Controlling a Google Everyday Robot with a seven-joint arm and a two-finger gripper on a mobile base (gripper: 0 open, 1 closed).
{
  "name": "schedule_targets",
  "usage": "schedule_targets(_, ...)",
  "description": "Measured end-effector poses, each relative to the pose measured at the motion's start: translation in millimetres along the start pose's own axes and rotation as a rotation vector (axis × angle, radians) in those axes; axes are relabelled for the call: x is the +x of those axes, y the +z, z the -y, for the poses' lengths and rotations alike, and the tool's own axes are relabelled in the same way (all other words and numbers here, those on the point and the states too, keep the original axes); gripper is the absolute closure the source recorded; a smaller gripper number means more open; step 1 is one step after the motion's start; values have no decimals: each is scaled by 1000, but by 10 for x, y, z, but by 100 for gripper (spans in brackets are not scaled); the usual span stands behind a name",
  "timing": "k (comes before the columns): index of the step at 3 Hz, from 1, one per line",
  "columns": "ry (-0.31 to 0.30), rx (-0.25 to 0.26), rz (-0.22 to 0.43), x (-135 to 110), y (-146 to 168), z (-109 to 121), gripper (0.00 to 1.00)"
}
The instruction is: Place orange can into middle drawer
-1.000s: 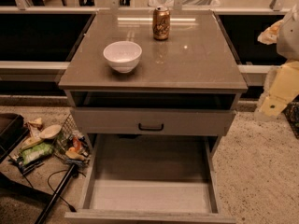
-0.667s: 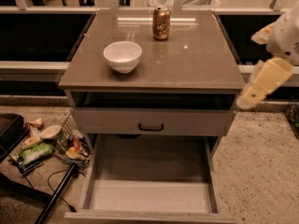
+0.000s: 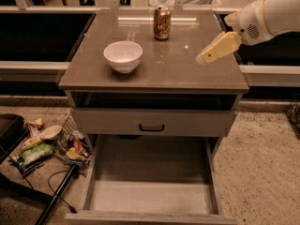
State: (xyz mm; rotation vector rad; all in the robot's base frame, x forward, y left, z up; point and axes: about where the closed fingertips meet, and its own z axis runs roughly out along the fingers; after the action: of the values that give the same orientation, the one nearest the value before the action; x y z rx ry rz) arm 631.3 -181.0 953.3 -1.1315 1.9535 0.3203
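**Current state**

The orange can (image 3: pixel 162 23) stands upright near the back edge of the cabinet top (image 3: pixel 159 76), roughly centred from left to right. Nothing touches it. The white bowl (image 3: pixel 123 56) sits to its front-left, apart from it. The gripper (image 3: pixel 216 49) hovers above the right part of the top, to the front-right of the can and well apart from it, holding nothing. This view does not show whether it is spread or pressed together.

**Step in hand (judged): approach and grasp.** The can is not yet picked up.

1. Approach from the can's right side. This path keeps the arm away from the bowl.
2. Confirm that the gripper is spread wider than the can body before moving in around it.
3. Grip the body at mid-height, below the silver rim. The wall is likely thin and smooth, so use moderate force to avoid denting or slipping.
4. Lift straight up before any sideways travel, so the base does not drag on the top.

**Placement**

The middle drawer (image 3: pixel 150 198) is pulled out at the bottom front, and its pale floor is bare. A closed drawer front (image 3: pixel 151 121) with a black handle lies between the top and this drawer.

1. Carry the can forward past the front edge of the top.
2. Descend only after step 1, keeping clear of the closed front.
3. Set the can upright on the drawer floor.
4. Release once the can rests there.
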Motion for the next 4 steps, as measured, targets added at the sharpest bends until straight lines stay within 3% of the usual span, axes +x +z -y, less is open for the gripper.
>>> schedule_targets(1, 48, 16, 117, -173, 251, 272, 0)
schedule_targets(2, 119, 40, 165, -289, 536, 400, 0)
schedule_targets(3, 119, 40, 165, -289, 536, 400, 0)
schedule_targets(4, 150, 35, 195, -337, 813, 537, 0)
